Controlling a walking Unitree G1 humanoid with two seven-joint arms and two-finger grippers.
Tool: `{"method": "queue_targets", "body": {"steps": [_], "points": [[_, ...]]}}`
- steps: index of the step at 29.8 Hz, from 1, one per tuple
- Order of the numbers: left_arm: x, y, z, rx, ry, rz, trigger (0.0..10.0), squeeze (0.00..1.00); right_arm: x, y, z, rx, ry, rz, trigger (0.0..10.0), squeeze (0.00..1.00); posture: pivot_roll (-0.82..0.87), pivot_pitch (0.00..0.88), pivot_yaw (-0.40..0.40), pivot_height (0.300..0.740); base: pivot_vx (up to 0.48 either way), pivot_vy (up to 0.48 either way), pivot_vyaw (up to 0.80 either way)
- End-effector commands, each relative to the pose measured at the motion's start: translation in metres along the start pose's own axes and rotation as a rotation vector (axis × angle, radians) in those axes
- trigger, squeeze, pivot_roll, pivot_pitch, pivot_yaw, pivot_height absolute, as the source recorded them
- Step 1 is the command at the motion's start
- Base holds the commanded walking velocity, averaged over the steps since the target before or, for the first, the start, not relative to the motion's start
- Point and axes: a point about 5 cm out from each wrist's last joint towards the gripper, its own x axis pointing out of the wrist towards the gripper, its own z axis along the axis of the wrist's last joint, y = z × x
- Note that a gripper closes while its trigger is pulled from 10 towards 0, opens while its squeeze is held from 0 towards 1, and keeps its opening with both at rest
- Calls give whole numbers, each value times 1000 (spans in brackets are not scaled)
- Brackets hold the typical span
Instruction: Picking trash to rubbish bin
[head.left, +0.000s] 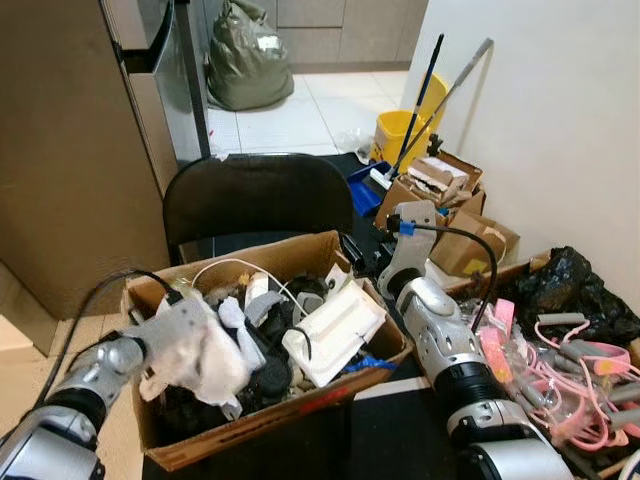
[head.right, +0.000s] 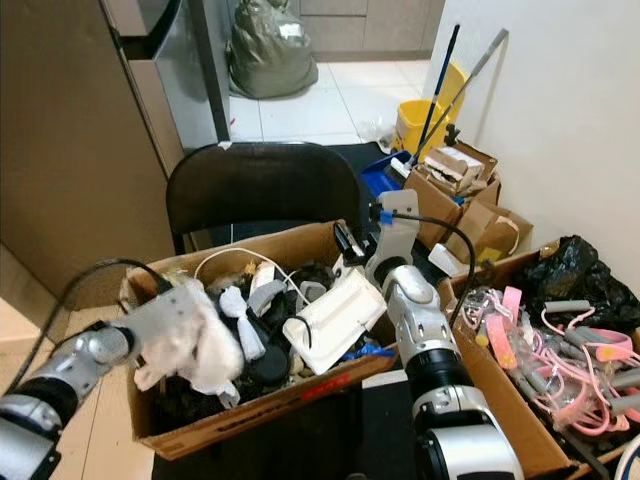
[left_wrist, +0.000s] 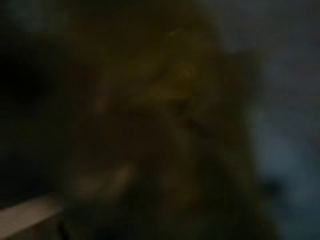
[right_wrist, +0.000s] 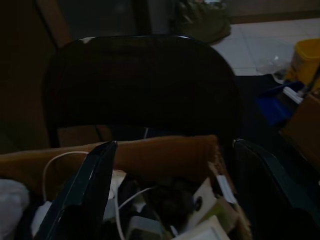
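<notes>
An open cardboard box (head.left: 300, 250) full of trash stands right in front of me. It holds a white ribbed foam piece (head.left: 335, 325), a white cable (head.left: 230, 265) and dark scraps. My left gripper (head.left: 190, 325) is low over the box's left side, with a crumpled white wad (head.left: 205, 358) draped over its end. The left wrist view is dark and blurred. Above the box's back right corner my right gripper (right_wrist: 175, 200) hovers open, its two black fingers (right_wrist: 85, 190) wide apart with nothing between them.
A black chair (head.left: 255, 200) stands just behind the box. A second box of pink cables (head.left: 560, 370) and a black bag (head.left: 570, 285) are at the right. Farther back are small cardboard boxes (head.left: 440, 180), a yellow mop bucket (head.left: 400, 130) and a green sack (head.left: 245, 60).
</notes>
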Motion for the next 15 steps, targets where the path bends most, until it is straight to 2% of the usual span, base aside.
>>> {"method": "queue_targets", "body": {"steps": [1, 4, 6, 7, 8, 9, 10, 12, 15], "points": [[-2, 10, -9, 7, 45, 45, 10000, 0, -1, -1, 0, -6, -4, 1, 10000, 0, -41, 127, -33, 740, 0, 0, 0], [-3, 32, 7, -47, -34, 107, 10000, 0, -1, -2, 0, -9, -4, 1, 10000, 0, -42, 127, -35, 740, 0, 0, 0], [-4, 43, 31, -93, -172, 93, 10000, 0, -1, -3, 1, -10, -3, 1, 10000, 0, -39, 126, -38, 740, 0, 0, 0], [-4, 43, 31, -93, -172, 93, 10000, 0, -1, -3, 1, -10, -3, 1, 10000, 0, -39, 126, -38, 740, 0, 0, 0], [-5, 48, 44, -104, -241, 81, 10000, 0, -1, -3, 1, -10, -3, 1, 10000, 0, -39, 126, -38, 740, 0, 0, 0], [-11, 58, 69, -149, -374, 37, 10000, 0, -1, -3, 1, -12, -3, 2, 10000, 0, -42, 124, -36, 740, 0, 0, 0], [-13, 62, 76, -156, -413, 26, 10000, 0, -1, -4, 1, -12, -3, 2, 10000, 0, -42, 124, -36, 740, 0, 0, 0], [-15, 68, 81, -171, -428, 32, 10000, 0, 0, -4, 2, -12, -4, 2, 10000, 0, -42, 123, -37, 740, 0, 0, 0], [-22, 92, 95, -228, -470, 124, 10000, 0, 0, -5, 4, -11, -9, 0, 10000, 0, -43, 119, -36, 740, 0, 0, 0]]}}
